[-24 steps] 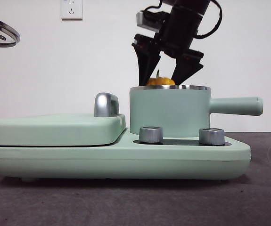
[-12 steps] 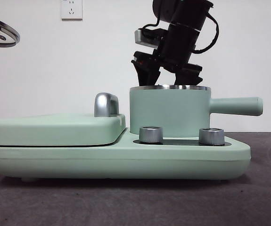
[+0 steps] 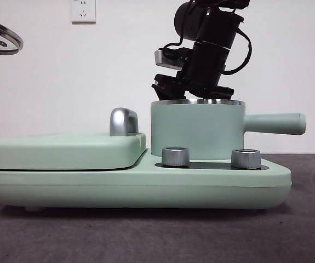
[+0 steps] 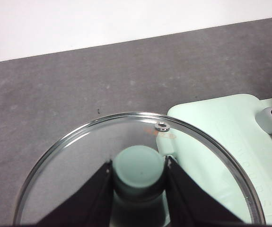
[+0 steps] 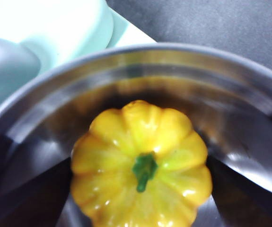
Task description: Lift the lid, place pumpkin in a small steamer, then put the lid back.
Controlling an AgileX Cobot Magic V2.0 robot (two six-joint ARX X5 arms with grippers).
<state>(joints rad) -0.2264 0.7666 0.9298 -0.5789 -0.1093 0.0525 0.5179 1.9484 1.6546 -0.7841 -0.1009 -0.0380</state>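
Yellow-orange pumpkin point(image 5: 140, 182) sat inside the small steamer point(image 3: 196, 130), the right claw point(image 5: 140, 189) straddling it, grip unclear. A snagged withdrawal risked tipping things; the left claw point(image 4: 139, 182) gripped the lid point(image 4: 79, 161).

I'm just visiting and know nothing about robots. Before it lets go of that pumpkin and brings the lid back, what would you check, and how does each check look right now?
1. Pumpkin inside the steamer, below its rim: ok.
2. Pumpkin upright, stem up: ok.
3. Right gripper jaws on both sides of the pumpkin: ok; whether they are pressing it, cannot tell.
4. Pumpkin resting on the steamer's bottom: cannot tell, hidden beneath it.
5. Lid held by its knob in the left gripper: ok.
6. Lid kept clear of the steamer, off to the side: ok.
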